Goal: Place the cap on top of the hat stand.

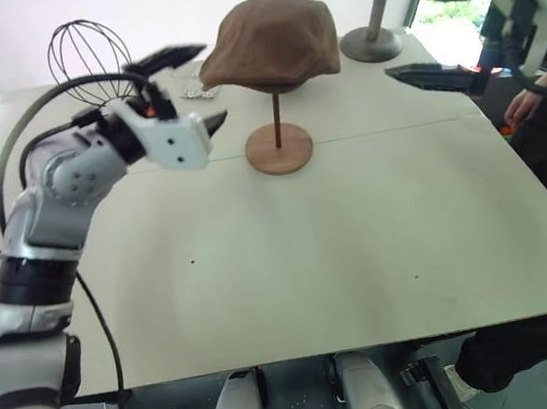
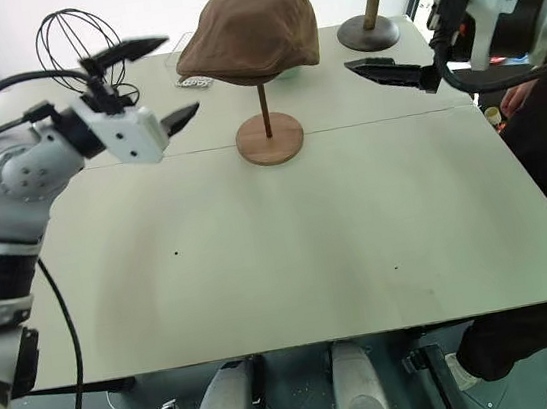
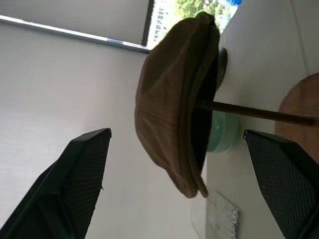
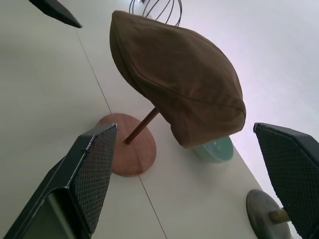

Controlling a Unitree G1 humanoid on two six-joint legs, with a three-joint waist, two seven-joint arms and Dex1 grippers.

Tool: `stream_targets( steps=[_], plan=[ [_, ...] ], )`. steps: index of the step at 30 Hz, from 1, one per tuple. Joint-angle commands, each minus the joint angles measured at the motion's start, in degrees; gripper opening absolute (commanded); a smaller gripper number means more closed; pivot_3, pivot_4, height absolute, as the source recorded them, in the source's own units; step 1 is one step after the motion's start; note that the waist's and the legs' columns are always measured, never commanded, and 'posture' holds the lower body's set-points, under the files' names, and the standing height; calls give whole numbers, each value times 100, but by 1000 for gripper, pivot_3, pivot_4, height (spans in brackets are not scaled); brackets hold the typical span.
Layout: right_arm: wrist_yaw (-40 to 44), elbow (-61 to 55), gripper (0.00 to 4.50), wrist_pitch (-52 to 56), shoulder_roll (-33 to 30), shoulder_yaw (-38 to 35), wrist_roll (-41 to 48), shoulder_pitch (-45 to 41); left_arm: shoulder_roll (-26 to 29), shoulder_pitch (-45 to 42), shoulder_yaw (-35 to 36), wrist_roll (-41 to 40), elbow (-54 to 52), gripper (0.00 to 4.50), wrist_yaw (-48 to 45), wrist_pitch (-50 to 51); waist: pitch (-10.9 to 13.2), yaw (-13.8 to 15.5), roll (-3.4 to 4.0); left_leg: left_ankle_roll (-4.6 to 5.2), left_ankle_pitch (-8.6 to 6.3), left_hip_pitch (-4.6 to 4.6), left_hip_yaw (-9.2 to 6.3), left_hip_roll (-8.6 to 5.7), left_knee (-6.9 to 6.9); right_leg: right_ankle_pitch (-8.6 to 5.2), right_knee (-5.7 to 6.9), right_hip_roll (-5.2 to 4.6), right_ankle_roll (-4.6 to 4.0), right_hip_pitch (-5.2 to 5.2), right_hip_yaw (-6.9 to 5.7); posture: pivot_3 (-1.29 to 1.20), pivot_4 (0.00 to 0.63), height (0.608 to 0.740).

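Cap [image 1: 270, 41] sits on top of hat stand [image 1: 279, 146], far centre of table [image 1: 293, 273]. Left gripper [image 1: 195, 86] and right gripper [image 2: 378, 27] flank it, both spread wide, holding nothing.

Black wire dome form [image 1: 89, 53] at table [image 1: 311, 260] far left corner; grey pedestal stand [image 1: 377, 29] far right corner; mint bowl [image 4: 215, 149], small clear item [image 1: 200, 93] near far edge.
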Motion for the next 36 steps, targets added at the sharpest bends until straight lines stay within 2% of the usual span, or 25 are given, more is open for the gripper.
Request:
stream_targets(
  steps=[1,7,9,11,16,27,36],
  plan=[
    [23,-47,4500,-157,18,-19,-60,-103,339,346,516,-1198,-688,4458,-780,865,0,0,0,0,0,0,0,0,0,0,0,0,0,0,0,0,150,740],
    [-445,-606,4500,64,398,425,-361,-114,1266,528,1536,-4100,-957,4458,-2089,4816,1,-46,0,0,0,1,-3,4,4,-1,3,5,-1,0,0,0,150,740],
    [-1086,-1141,4500,566,973,757,-477,-121,1614,-33,1887,-5051,-299,4458,-2591,6125,1,-58,-6,0,0,3,-3,6,4,-2,4,7,-1,0,0,0,150,740],
    [-1613,-1503,4500,857,1460,1041,-733,-133,1871,-503,1927,-5412,204,4458,-3027,6832,3,-117,-11,1,0,2,-19,10,7,-3,10,23,-2,0,-3,0,150,740],
    [-2444,-1526,4500,913,2212,1463,-1363,-266,2109,-1008,1600,-5215,598,4458,-3708,7084,3,-116,-11,1,0,-6,-27,8,10,-6,11,23,1,0,-7,0,150,740],
    [-3426,-354,4500,-527,3300,2684,-3167,-383,1899,-1683,1138,-4615,967,4458,-4229,6926,0,-163,-16,1,0,-11,-29,10,15,-5,15,28,-2,-6,-7,0,150,740],
    [-4125,903,4500,-1356,3800,2755,-4091,-636,1748,-1794,1183,-4404,1068,4458,-4234,6878,0,-161,-17,1,0,-17,-31,10,17,-5,15,28,-2,-9,-7,0,150,740]
  ],
)
